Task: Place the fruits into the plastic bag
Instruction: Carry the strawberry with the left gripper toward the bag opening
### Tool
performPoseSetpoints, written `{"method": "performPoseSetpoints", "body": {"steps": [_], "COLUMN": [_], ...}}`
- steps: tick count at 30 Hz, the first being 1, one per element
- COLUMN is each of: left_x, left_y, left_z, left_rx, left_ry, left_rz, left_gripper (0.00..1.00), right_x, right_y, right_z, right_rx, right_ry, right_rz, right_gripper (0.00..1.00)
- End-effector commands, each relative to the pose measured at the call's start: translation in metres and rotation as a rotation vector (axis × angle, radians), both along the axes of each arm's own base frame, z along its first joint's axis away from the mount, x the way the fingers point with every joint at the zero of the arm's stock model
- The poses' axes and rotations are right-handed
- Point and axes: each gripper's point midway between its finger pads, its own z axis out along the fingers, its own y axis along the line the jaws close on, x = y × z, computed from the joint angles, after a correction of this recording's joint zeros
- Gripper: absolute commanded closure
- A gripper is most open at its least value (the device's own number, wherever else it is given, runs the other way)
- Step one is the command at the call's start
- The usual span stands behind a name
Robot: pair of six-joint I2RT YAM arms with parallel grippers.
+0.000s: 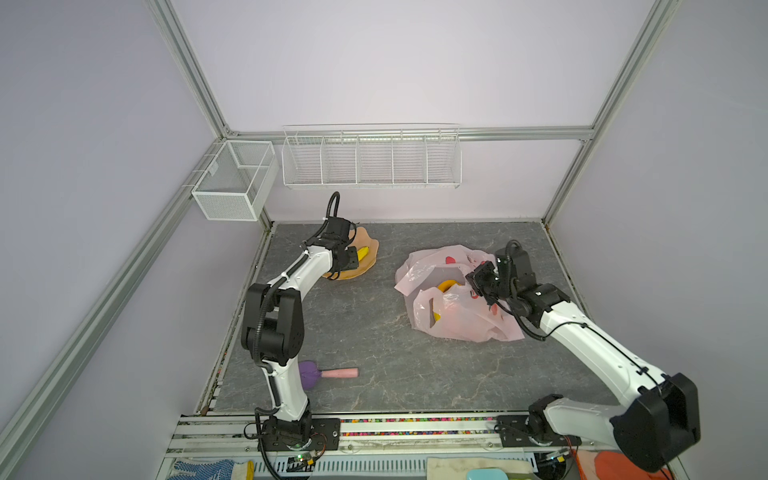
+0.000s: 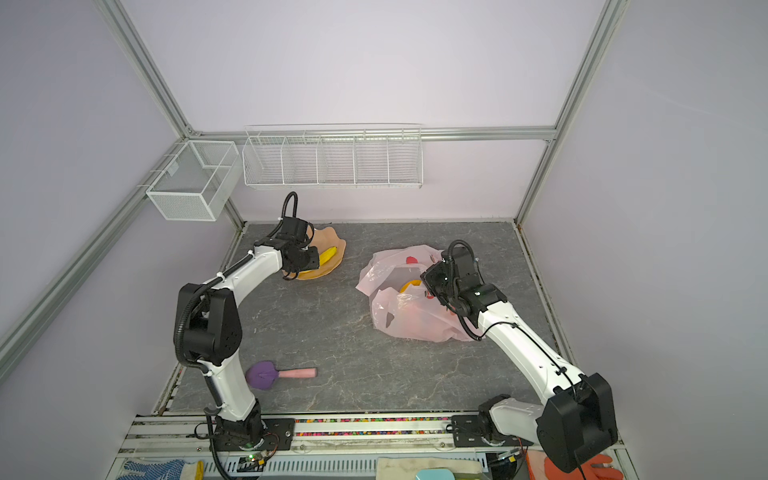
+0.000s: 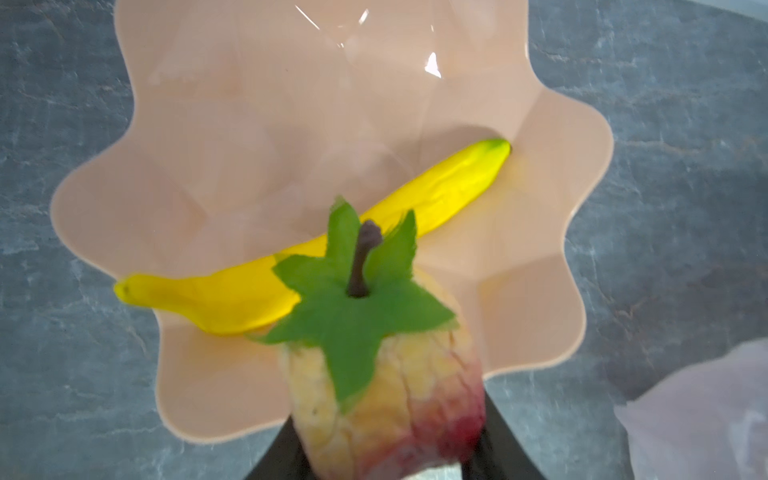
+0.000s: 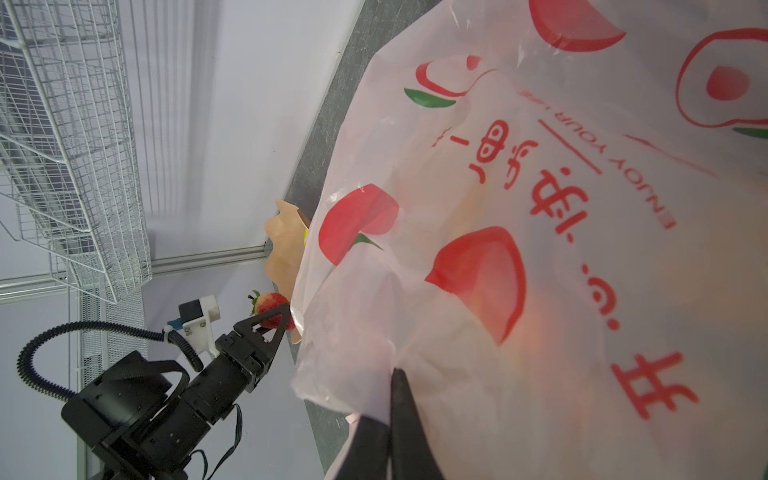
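The plastic bag [image 1: 457, 320] lies well right of the bowl [image 1: 372, 248], its edge pinched by the right gripper [image 4: 397, 380]. A utensil [image 1: 328, 372] lies well in front of the bowl. A banana [image 3: 415, 199] rests inside it; just above, the left gripper [image 4: 273, 324] squeezes a strawberry [image 3: 386, 409].

L gripper [image 1: 353, 262] over bowl [image 1: 372, 246], R gripper [image 1: 489, 298] at bag [image 1: 457, 322]
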Motion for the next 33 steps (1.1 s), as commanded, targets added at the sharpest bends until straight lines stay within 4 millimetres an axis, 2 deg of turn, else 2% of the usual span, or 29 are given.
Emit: {"method": "performPoseSetpoints", "body": {"steps": [1, 8, 13, 17, 21, 26, 33], "left_x": [-0.015, -0.076, -0.103, -0.128, -0.147, -0.153, -0.146], "left_y": [-0.015, -0.067, -0.087, -0.115, -0.14, -0.161, -0.178], "left_z": [0.03, 0.068, 0.083, 0.086, 0.071, 0.064, 0.055], "left_rx": [-0.007, -0.032, -0.022, 0.007, 0.049, 0.091, 0.112], "left_ry": [-0.104, -0.248, -0.288, -0.301, -0.259, -0.266, -0.255], "left_rz": [-0.073, -0.431, -0.616, -0.846, -1.05, -1.177, -1.249], "left_gripper": [0.63, 0.63, 0.67, 0.71, 0.74, 0.76, 0.76], "right_x": [-0.002, -0.004, -0.004, -0.004, -0.005, -0.006, -0.008], "right_y": [-0.006, -0.005, -0.004, -0.004, -0.004, -0.004, -0.004], "right_z": [0.01, 0.01, 0.009, 0.01, 0.007, 0.005, 0.006], "right_rx": [0.008, 0.007, 0.011, 0.01, 0.004, 0.0, 0.0], "right_ry": [-0.032, -0.031, -0.026, -0.026, -0.019, -0.016, -0.019], "right_rz": [-0.019, -0.012, -0.004, -0.002, 0.0, 0.002, 0.0], "right_gripper": [0.94, 0.94, 0.94, 0.94, 0.94, 0.94, 0.94]}}
